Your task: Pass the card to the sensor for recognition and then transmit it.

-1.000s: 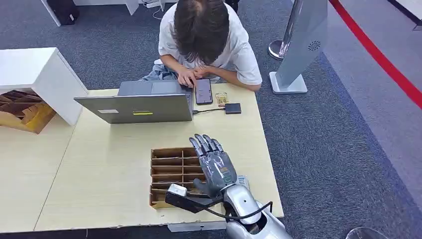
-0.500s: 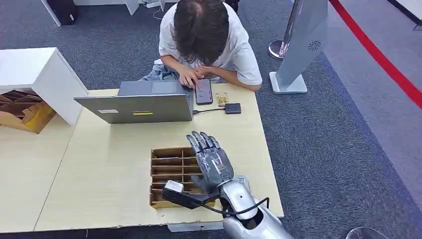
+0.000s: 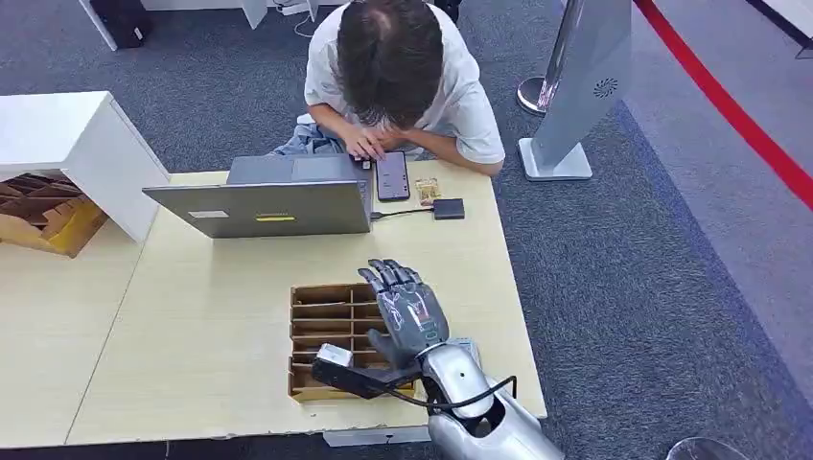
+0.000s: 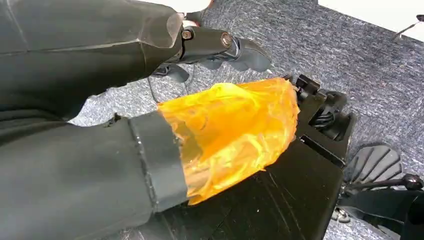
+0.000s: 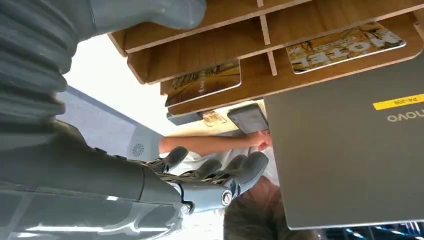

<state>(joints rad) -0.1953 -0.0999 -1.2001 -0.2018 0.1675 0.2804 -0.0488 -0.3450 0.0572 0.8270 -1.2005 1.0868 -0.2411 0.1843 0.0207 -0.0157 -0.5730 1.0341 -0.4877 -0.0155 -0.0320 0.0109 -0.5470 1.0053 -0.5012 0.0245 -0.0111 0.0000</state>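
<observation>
Overhead, in the head view, the right robot hand (image 3: 410, 321) hovers over the wooden slotted tray (image 3: 326, 316) on the pale worktop (image 3: 192, 326), its fingers stretched forward, slightly apart and holding nothing. Beyond its fingertips a grey laptop (image 3: 264, 206) stands open, and further on a person (image 3: 393, 77) leans over a phone (image 3: 392, 175); a small black box (image 3: 449, 208) on a cable lies just beside the phone, with a small card-like item (image 3: 427, 189) between them. From the left wrist view, the left robot hand (image 4: 220, 47) hangs above grey carpet (image 4: 350, 55), its dark fingers extended with nothing in them. An orange translucent cover (image 4: 235, 135) sits near it. Seen from the right wrist view, the right robot hand's fingers (image 5: 240, 175) are extended and a little apart, empty. Past them the tray's compartments hold two cards: one printed card (image 5: 345, 47) in the slot next to the laptop's lid (image 5: 350, 150), and another card (image 5: 205, 82) in a neighbouring slot, both standing on edge and untouched by the robot hand. The phone (image 5: 248, 118) shows beyond the tray.
</observation>
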